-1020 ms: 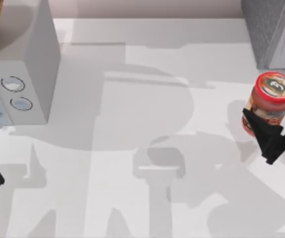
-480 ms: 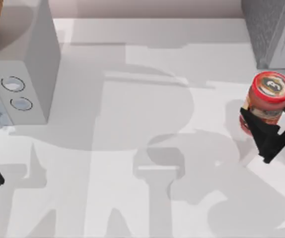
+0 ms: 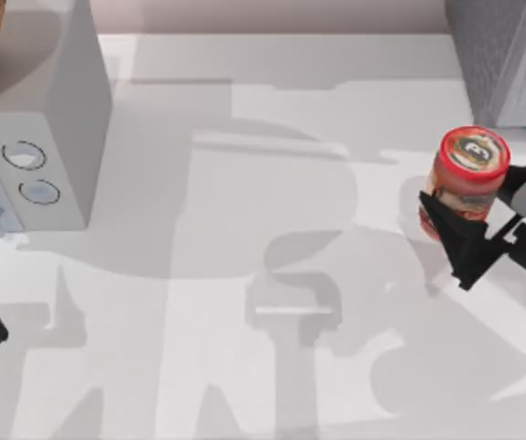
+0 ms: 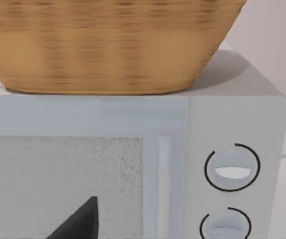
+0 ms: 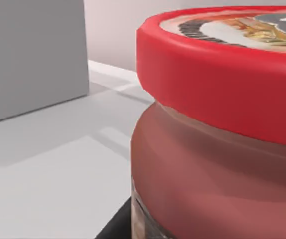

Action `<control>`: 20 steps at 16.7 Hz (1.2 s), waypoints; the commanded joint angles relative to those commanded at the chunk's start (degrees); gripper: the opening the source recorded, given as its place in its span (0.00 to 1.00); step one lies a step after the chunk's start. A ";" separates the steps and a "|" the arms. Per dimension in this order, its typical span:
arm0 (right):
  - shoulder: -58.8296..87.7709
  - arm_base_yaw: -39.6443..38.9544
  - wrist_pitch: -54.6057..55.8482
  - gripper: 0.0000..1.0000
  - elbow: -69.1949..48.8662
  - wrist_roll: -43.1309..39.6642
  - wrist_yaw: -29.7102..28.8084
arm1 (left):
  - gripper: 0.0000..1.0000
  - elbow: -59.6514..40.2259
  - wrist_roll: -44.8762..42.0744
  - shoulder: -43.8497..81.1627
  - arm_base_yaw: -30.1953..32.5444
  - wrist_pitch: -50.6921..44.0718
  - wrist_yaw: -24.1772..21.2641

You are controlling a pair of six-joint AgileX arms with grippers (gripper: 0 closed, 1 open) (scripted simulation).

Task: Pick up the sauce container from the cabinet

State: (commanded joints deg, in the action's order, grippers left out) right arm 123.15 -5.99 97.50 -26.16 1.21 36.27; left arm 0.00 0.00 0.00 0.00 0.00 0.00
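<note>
From above, the right hand [image 3: 465, 234] grips the sauce container [image 3: 462, 183] upright, just in front of the cabinet [image 3: 506, 60] and clear of it. The right wrist view adds its red lid [image 5: 222, 74] close up. The left arm is parked by the white box [image 3: 52, 137]; its wrist view faces a basket [image 4: 108, 45] on top.

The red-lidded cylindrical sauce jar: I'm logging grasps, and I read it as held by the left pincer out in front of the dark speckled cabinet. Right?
Not quite: the holding arm is wrong. In the top view the right pincer is closed on the red-lidded cylindrical sauce jar, out in front of the dark speckled cabinet. The left arm sits parked at the table's left edge, beside the white box with two round dials.
</note>
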 joint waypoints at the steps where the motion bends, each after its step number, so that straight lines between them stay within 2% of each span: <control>1: 0.58 -0.46 -0.09 0.00 -0.66 -0.04 -0.41 | 1.00 0.00 0.00 0.00 0.00 0.00 0.00; 13: 4.88 -3.86 -0.80 0.00 -5.84 -0.26 -3.87 | 1.00 0.00 0.00 0.00 0.00 0.00 0.00; 20: 4.88 -3.86 -0.80 0.53 -5.84 -0.26 -3.87 | 1.00 0.00 0.00 0.00 0.00 0.00 0.00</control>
State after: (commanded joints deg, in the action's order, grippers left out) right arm 128.04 -9.85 96.70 -31.99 0.95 32.41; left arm 0.00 0.00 0.00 0.00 0.00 0.00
